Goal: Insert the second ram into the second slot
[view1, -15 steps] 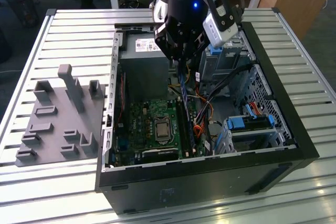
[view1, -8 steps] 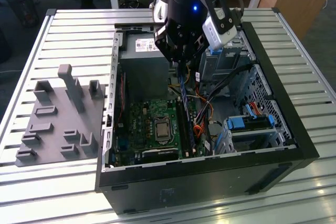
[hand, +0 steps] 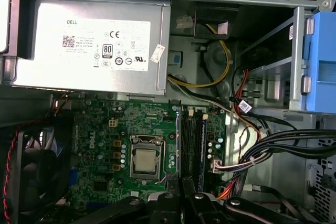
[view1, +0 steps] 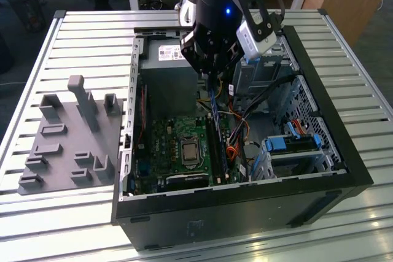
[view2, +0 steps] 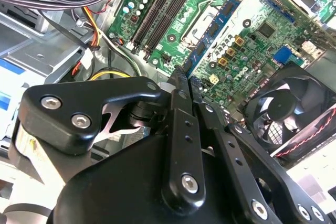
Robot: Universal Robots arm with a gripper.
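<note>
Open computer case [view1: 344, 151] lying on the slatted worktop [view1: 80, 35], with the gripper [view1: 212, 78] lowered into it over the motherboard [view1: 178, 145]. The fingers [view2: 178, 108] are closed on the second ram [view1: 212, 105], a thin blue stick that hangs from them in the exterior view, steeply tilted, its lower end near the memory slots [view1: 216, 148]. In the second wrist view the gripper [view2: 182, 85] shows the fingers drawn close together, leaving room for no more than a thin edge. In the first wrist view the memory slots [hand: 190, 148] run as dark parallel channels just beside the processor socket [hand: 145, 160], on the side away from the fan [view2: 286, 116], and the gripper [hand: 184, 203] sits in line with them. A blue strip lies along the side of the slots nearest the socket; whether that is a seated stick or the slot's own colour cannot be told. The step in hand is judged to be the approach: the stick is carried above the slots and is not yet seated. Insertion would call for bringing the stick's long edge parallel to the second channel out from the socket, squaring its tilt, keeping it off the cables [hand: 283, 145] beyond the slots, and pressing evenly along the stick's length.
</note>
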